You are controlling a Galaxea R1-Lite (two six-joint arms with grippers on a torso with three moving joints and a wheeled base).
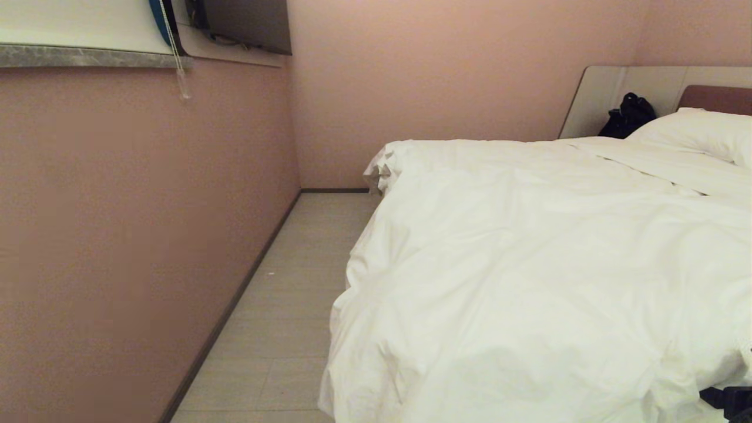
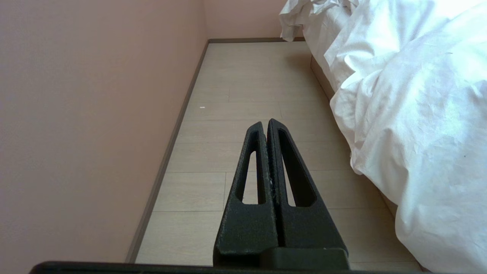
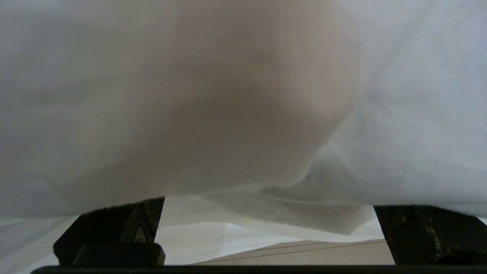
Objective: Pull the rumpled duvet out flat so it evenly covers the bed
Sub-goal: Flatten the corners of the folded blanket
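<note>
The white duvet (image 1: 529, 264) lies wrinkled over the bed, its left edge hanging bunched toward the floor. It shows again in the left wrist view as a puffy duvet (image 2: 411, 114) above the beige bed base (image 2: 320, 80). My right gripper (image 3: 266, 207) is open, its black fingers (image 3: 114, 228) wide apart, and duvet fabric (image 3: 243, 106) drapes over them and hides the tips. Only a dark part of the right gripper (image 1: 728, 402) shows in the head view, at the duvet's near right edge. My left gripper (image 2: 265, 123) is shut and empty, parked low over the floor beside the bed.
A narrow strip of pale wood floor (image 1: 294, 294) runs between the pink wall (image 1: 129, 235) and the bed. A white pillow (image 1: 699, 132) and a black bag (image 1: 628, 114) sit by the brown headboard (image 1: 717, 98). A window ledge (image 1: 88, 56) juts from the wall.
</note>
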